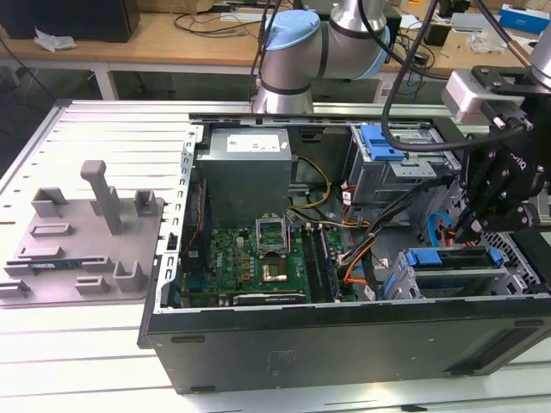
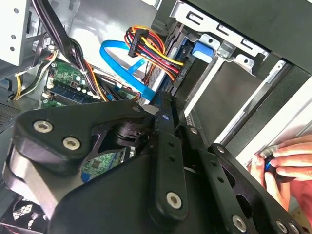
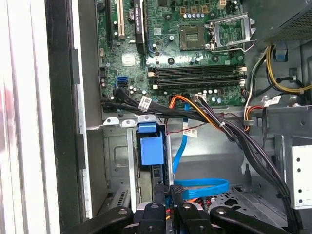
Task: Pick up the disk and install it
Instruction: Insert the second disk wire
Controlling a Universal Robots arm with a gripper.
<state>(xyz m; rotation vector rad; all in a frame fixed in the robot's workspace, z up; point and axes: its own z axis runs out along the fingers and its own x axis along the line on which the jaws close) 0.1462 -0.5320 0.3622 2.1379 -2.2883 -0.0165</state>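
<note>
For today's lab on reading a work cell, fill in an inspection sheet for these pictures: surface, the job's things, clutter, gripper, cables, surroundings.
Surface: slatted metal table carrying an open computer case.
Job's things: the disk, blue-framed, sits in the bay at the case's front corner, on the exterior view's right.
Clutter: grey fixture plate beside the case.
Gripper: gripper low over the bay, fingers close together by the blue latch; grasp cannot be judged.
Cables: blue ribbon cable, orange and black bundle.
Surroundings: wooden bench; a person's hands beyond the case edge.
</note>
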